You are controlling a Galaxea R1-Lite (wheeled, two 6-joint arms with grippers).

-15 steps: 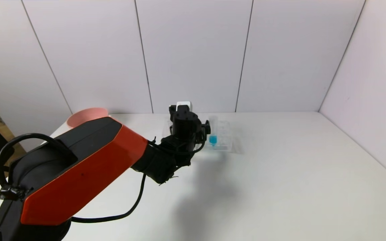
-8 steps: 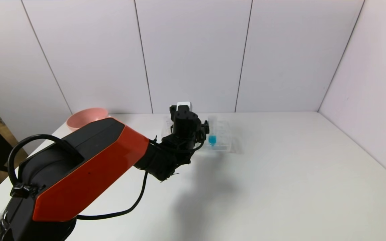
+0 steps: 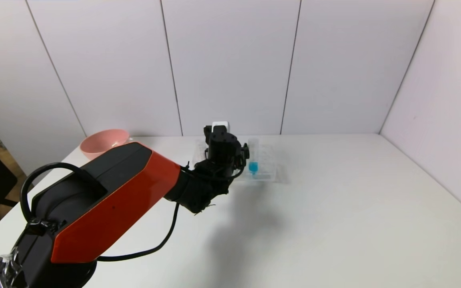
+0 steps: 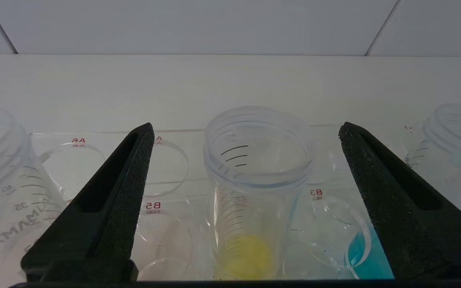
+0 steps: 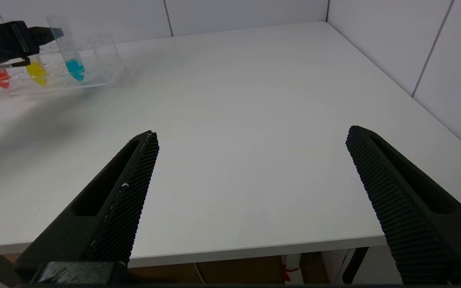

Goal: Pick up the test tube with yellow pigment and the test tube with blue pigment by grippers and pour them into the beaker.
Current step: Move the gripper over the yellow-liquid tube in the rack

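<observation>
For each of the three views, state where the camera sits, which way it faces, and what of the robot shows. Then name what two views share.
Head view: from above, facing forward and down at the table; left arm reaching to the rack.
Left wrist view: on the left arm, looking between the open left hand at the yellow tube.
Right wrist view: on the right arm, at the table's near edge; open right hand.
Shared: blue tube.
</observation>
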